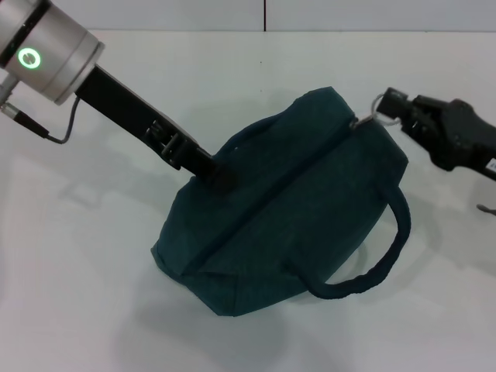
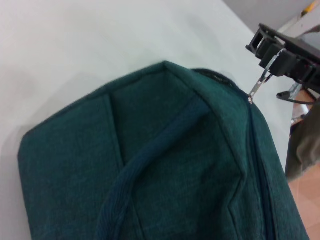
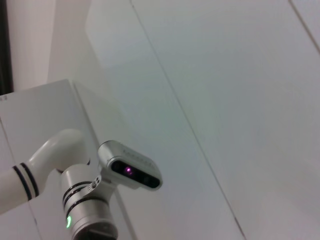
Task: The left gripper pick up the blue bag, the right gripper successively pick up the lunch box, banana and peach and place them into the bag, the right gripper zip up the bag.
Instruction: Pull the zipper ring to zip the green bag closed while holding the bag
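The bag (image 1: 287,205) lies on the table (image 1: 70,256) between the grippers: left gripper (image 1: 219,177) at its left side, right gripper (image 1: 391,108) at its far right end.

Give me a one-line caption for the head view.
Left gripper closes on dark teal fabric bag's handle; right gripper holds its metal zip ring.

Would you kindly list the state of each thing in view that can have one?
bag: zipped shut along the top, resting on the table.
zip pull: at the bag's end, pulled out taut, in the right gripper's fingers.
right gripper: shut on the zip pull.
left gripper: closing on the bag's handle.
other handle: free, drooping down the bag's side.
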You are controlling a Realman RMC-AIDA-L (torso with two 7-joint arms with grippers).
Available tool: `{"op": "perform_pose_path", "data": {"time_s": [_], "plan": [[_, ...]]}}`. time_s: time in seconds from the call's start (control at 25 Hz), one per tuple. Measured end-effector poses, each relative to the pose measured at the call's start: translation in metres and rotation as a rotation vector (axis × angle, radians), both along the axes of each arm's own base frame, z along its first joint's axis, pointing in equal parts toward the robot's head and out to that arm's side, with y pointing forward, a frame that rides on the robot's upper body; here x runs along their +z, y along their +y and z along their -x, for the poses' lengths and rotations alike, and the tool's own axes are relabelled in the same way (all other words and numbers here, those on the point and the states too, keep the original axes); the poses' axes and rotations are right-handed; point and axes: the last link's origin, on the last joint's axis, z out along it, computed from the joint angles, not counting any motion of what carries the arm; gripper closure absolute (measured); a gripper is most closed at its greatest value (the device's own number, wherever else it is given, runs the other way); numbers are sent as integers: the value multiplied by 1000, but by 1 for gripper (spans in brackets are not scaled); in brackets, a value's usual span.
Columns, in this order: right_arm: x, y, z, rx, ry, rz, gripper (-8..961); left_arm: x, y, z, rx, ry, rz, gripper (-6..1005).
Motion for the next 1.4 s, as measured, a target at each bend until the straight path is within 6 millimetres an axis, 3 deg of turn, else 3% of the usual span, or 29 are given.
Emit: {"op": "perform_pose_path", "data": {"time_s": [0.28, 1.4], "plan": [[6, 4, -14, -76, 16, -40, 889, 2, 0, 3, -8, -13, -9, 822], [-13, 29, -34, -234, -122, -85, 886, 16, 4, 8, -21, -48, -56, 859]]}}
